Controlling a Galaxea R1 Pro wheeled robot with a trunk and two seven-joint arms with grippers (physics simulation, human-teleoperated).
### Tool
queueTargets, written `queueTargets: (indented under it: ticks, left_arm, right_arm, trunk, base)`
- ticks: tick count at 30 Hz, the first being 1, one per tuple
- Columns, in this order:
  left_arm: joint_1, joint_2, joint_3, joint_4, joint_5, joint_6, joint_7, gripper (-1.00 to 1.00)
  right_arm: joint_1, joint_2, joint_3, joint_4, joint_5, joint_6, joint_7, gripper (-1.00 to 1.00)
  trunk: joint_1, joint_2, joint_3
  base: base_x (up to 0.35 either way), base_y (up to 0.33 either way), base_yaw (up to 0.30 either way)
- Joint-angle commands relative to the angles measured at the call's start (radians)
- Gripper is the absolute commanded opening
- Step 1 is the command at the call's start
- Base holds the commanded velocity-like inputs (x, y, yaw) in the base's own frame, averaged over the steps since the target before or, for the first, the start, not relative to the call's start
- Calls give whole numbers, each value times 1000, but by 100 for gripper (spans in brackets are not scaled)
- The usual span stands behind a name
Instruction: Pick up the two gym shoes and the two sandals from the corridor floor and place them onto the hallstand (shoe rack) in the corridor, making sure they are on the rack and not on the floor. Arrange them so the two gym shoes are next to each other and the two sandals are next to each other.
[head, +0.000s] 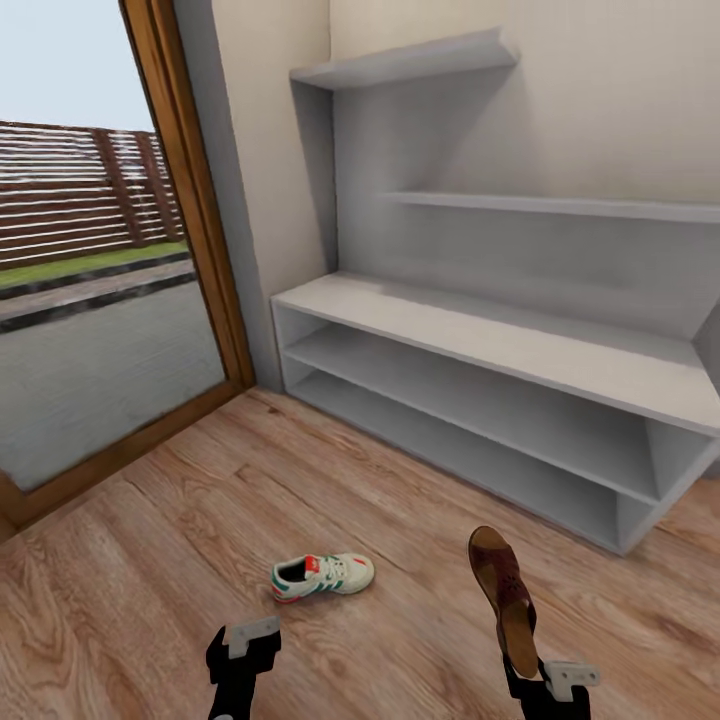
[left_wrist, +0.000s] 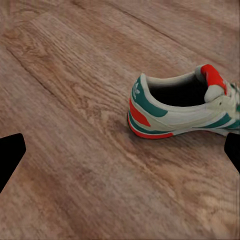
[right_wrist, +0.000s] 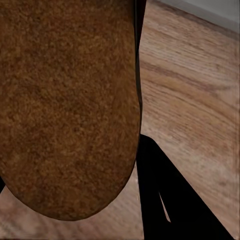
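Flat dark brown leather sandal (head: 503, 598), tan insole outward, clamped heel-down and upright in the right gripper (head: 535, 672). Ahead and above: pale grey hallstand (head: 480, 335); best lifted over the bench top, laid flat, room left for its mate. Left gripper (head: 243, 652) spread wide, empty; white green-striped gym shoe (head: 322, 576) just beyond on wood-plank corridor floor (head: 150, 560).

No readable text, label, number or sign anywhere; only a small white emblem, possibly a trefoil, on the teal heel patch of the gym shoe (left_wrist: 186, 107), too blurred to make out as a brand
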Motion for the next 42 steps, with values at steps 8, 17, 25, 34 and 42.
queueTargets:
  ticks: [8,17,25,34,42]
  left_arm:
    - [-1,1,-7,1,10,-4,4,100]
    - [0,1,-7,0,10,-4,4,100]
    - [-1,1,-7,0,9,-4,4,100]
    - [0,1,-8,-2,9,-4,4,100]
    - [-1,1,-9,-2,10,-3,4,100]
  right_arm:
    - [-1,0,0,1,-13,-1,9,-100]
    - [-1,0,0,1,-13,-1,9,-100]
    - [-1,0,0,1,-13,-1,9,-100]
    - [-1,2,0,-2,-14,-2,9,-100]
    - [-1,1,0,0,-13,-2,9,-100]
  trunk:
    - [0,0,5]
    - [0,0,10]
    - [0,0,15]
    - [0,0,16]
    - [0,0,16]
  base:
    - [-47,81,-278]
    - [-31,205,-281]
    - [-1,15,-282]
    - [0,0,-99]
    - [95,208,0]
